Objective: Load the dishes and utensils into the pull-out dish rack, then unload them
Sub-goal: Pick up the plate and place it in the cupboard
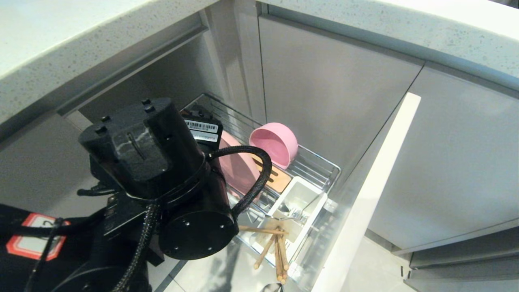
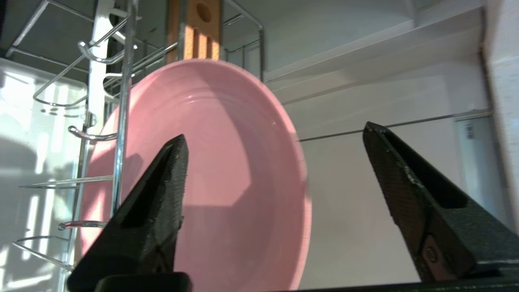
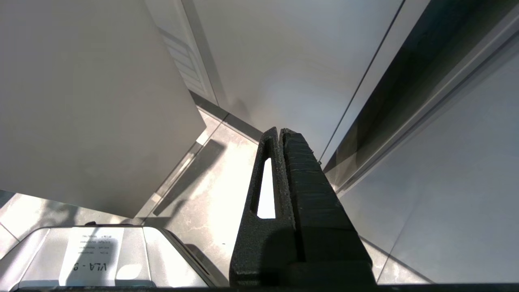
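Note:
The pink plate [image 2: 227,162] stands on edge among the chrome prongs of the pull-out dish rack [image 2: 121,81], below the slotted wood strip [image 2: 200,36]. My left gripper [image 2: 275,132] is open, fingers wide apart on either side of the plate's rim, and grips nothing. In the head view the left arm covers most of the plate [image 1: 237,168]. The pink bowl [image 1: 273,144] sits on its side at the rack's [image 1: 320,162] back. Chopsticks [image 1: 277,247] poke out of the white utensil box [image 1: 302,194], with a silver utensil [image 1: 298,213] inside it. My right gripper [image 3: 279,130] is shut and empty, parked low.
The rack's pale front panel [image 1: 365,194] stands out on the right of the basket. Grey cabinet doors [image 1: 332,89] close in behind it, under a speckled countertop [image 1: 61,36]. The robot's base [image 3: 93,255] and the tiled floor [image 3: 211,194] show in the right wrist view.

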Robot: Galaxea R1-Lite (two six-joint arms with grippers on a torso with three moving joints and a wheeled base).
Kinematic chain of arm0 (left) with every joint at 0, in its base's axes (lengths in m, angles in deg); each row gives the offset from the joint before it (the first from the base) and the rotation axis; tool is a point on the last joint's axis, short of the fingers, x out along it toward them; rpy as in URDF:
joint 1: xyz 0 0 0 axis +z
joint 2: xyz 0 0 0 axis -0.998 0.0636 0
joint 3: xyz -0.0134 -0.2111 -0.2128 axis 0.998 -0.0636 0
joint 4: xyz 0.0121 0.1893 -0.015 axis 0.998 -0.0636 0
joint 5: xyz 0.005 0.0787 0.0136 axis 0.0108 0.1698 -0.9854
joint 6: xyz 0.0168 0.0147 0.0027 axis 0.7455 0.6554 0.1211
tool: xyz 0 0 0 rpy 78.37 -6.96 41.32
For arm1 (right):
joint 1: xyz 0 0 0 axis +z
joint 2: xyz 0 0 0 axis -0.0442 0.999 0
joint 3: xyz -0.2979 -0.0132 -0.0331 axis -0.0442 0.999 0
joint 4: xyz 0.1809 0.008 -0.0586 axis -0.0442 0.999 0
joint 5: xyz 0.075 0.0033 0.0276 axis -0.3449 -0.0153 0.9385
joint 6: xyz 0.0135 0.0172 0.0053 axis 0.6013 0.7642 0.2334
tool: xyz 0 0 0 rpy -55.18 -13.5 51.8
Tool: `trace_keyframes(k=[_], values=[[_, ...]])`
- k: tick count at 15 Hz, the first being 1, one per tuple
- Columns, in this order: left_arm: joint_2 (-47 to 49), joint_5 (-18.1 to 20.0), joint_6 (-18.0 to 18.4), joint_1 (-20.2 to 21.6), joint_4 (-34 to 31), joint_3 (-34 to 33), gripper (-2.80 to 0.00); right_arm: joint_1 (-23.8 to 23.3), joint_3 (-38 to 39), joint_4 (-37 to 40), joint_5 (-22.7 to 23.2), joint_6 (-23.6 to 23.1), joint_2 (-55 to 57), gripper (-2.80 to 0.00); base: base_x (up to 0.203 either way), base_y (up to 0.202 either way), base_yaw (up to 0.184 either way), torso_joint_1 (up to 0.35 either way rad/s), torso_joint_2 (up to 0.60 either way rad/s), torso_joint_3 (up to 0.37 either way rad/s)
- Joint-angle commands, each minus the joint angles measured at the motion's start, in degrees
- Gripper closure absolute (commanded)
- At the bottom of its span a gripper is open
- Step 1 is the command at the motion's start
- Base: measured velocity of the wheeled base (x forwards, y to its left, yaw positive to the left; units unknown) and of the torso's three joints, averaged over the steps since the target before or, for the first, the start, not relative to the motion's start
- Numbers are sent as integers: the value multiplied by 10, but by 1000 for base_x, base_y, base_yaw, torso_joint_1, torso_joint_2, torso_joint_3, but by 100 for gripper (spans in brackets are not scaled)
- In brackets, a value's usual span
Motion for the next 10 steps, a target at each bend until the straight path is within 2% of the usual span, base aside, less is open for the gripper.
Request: trace_keyframes(k=[1, 2, 3, 5, 10], values=[[-24, -4, -3, -8, -6, 2, -280, 1, 1, 0, 0, 0, 0, 0, 0, 0, 0, 0, 0, 0], [-36, -4, -3, -13, -19, 4, -280, 0, 1, 0, 0, 0, 0, 0, 0, 0, 0, 0, 0, 0], [-51, -4, -3, -18, -38, 8, 0, 0, 1, 0, 0, 0, 0, 0, 0, 0, 0, 0, 0, 0], [-65, -2, -2, -21, -92, 17, 0, 0, 0, 0, 0, 0, 0, 0, 0, 0, 0, 0, 0, 0], [-94, 4, 3, -22, -341, 96, 0, 1, 1, 0, 0, 0, 0, 0, 0, 0, 0, 0, 0, 0]])
